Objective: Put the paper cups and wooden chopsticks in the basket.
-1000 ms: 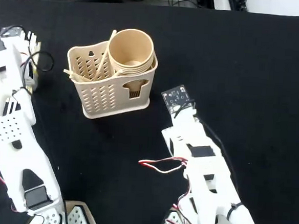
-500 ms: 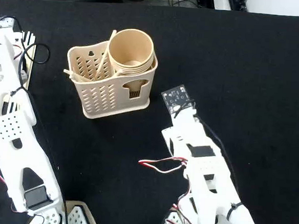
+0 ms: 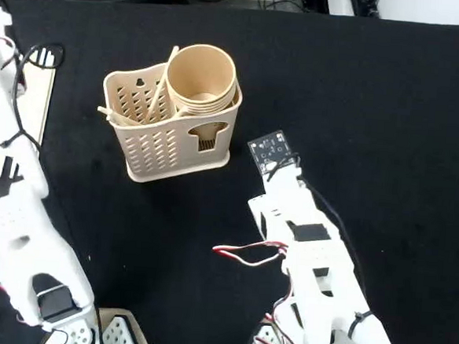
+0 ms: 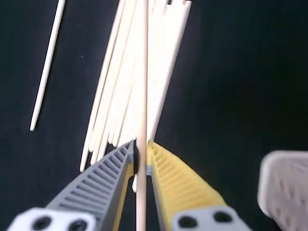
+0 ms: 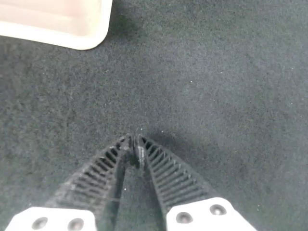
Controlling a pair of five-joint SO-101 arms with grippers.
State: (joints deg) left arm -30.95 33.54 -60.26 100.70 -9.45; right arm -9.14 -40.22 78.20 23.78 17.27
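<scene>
A cream slotted basket (image 3: 164, 148) stands on the black cloth and holds a stack of paper cups (image 3: 201, 77) and some wooden chopsticks (image 3: 157, 96). My left gripper (image 4: 140, 146) is shut on a single chopstick (image 4: 141, 86) and hangs above a loose pile of chopsticks (image 4: 161, 57). That pile (image 3: 34, 99) lies at the table's far left beside the left arm (image 3: 11, 196). One more chopstick (image 4: 47, 67) lies apart from the pile. My right gripper (image 5: 134, 142) is shut on nothing, its tips on the cloth near the basket's base (image 5: 57, 21).
The right arm (image 3: 310, 256) stretches from the front edge toward the basket's right side, with red and white wires (image 3: 243, 256) looping off it. A corner of the basket (image 4: 285, 187) shows in the left wrist view. Open black cloth spreads to the right and behind.
The left arm has swung up, uncovering the chopstick pile on the table. The right arm and the basket have not moved.
</scene>
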